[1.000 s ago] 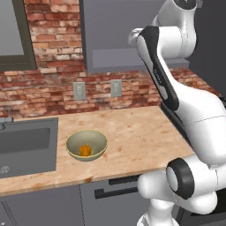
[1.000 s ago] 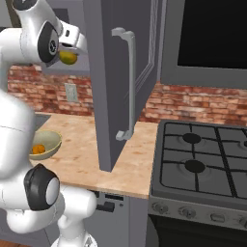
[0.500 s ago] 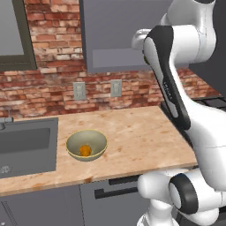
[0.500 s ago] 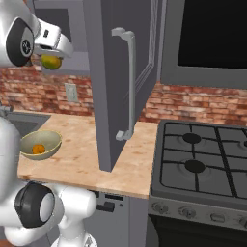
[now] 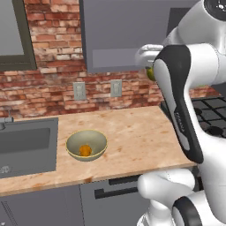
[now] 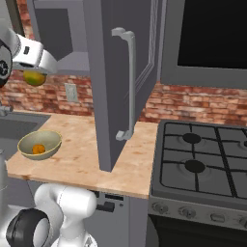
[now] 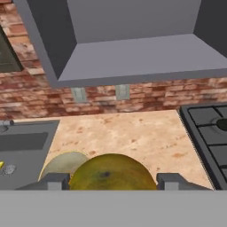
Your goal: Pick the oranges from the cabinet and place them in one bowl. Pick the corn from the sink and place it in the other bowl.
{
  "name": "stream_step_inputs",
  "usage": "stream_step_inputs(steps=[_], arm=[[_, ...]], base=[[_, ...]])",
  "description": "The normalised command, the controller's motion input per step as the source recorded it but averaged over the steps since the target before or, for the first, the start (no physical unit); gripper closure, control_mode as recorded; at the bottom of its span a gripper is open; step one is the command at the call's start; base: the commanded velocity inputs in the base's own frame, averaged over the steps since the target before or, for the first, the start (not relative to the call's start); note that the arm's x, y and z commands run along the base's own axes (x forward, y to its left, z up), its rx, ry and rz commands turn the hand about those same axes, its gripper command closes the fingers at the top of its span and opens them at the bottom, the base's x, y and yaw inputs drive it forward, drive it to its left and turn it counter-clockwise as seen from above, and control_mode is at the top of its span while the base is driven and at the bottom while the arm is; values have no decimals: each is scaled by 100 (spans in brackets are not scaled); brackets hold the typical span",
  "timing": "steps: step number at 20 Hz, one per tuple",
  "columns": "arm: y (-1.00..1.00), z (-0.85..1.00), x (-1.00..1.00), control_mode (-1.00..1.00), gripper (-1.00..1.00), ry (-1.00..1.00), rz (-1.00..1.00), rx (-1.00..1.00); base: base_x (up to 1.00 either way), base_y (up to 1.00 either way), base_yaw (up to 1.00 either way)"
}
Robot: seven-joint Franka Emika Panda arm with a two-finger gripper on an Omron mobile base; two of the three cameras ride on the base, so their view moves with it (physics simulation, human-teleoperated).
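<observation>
pincer [image 7: 111, 181] clamped on one yellow-green orange [image 7: 111, 173]; one bright orange [image 5: 85, 151] in one bowl [image 5: 75, 140]

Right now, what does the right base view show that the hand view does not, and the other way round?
Right base view alone: the open cabinet door with its long handle, the dark panel above the stove, and the orange lying in the bowl.

Hand view alone: a yellow bit in the sink.

Both: the yellow-green fruit in the hand, the bowl, counter, brick wall, stove.
</observation>
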Motion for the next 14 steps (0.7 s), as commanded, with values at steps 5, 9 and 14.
stream_step_inputs(steps=[5, 9, 14], arm=[[16, -17, -35, -100, 100, 1, 3, 6], [21, -14, -21, -100, 100, 6, 5, 8], [29, -27, -16, -100, 100, 12, 7, 5]], base=[[0, 0, 0], [0, 0, 0], [0, 0, 0]])
